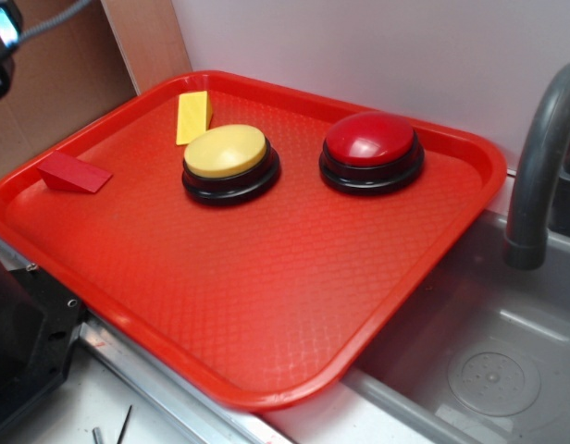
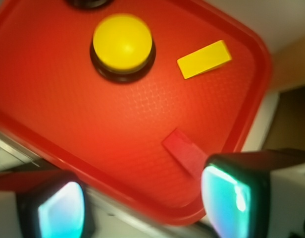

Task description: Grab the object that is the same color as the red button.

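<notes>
- red wedge block (image 1: 73, 173): lies flat on the red tray (image 1: 266, 305), near its 9 o'clock rim in the exterior view; nothing touches it. in the wrist view the same block (image 2: 184, 151) sits toward 5 o'clock, its lower end hidden behind the right finger (image 2: 231, 198).
- gripper (image 2: 142, 203): fingers spread wide, nothing between them; left finger (image 2: 61, 208) over the tray's near rim, both pads raised above the tray surface.
- tray contents, exterior view: red wedge at 9 o'clock; yellow wedge block (image 1: 193, 117) at about 11 o'clock, close to the far rim; yellow button (image 1: 230, 162) just beside it, toward centre; red button (image 1: 372, 151) at about 1 o'clock. all four stand apart from one another.
- both buttons sit on black round bases.
- outside the tray: grey sink basin (image 1: 489, 361) at 4 o'clock, grey faucet (image 1: 544, 157) at 3 o'clock, brown board (image 1: 63, 83) at 10 o'clock.
</notes>
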`<state>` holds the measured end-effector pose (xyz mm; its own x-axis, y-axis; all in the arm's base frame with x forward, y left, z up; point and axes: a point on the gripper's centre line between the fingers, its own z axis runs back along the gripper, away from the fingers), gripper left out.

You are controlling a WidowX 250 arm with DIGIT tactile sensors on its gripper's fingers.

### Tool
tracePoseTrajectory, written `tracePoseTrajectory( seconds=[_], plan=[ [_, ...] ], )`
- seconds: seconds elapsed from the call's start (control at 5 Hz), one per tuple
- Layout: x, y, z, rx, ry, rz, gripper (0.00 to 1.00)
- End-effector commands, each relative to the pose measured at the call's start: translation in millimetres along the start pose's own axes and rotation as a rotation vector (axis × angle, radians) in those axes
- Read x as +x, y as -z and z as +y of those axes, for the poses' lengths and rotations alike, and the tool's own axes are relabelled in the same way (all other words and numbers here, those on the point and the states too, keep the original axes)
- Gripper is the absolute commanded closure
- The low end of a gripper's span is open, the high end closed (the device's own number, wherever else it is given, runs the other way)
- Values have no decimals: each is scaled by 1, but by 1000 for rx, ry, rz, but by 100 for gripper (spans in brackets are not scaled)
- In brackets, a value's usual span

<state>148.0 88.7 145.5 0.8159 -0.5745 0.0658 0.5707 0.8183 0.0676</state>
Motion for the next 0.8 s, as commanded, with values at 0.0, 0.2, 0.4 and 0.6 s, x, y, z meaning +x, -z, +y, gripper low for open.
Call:
tracePoseTrajectory(
  seconds=[0.0,0.2,0.4,0.6],
  plan=[
    [16,17,24,36,239,-32,0],
    [16,17,24,36,239,-32,0],
    [16,17,24,36,239,-32,0],
    [3,33,20,80,370,22,0]
  ],
)
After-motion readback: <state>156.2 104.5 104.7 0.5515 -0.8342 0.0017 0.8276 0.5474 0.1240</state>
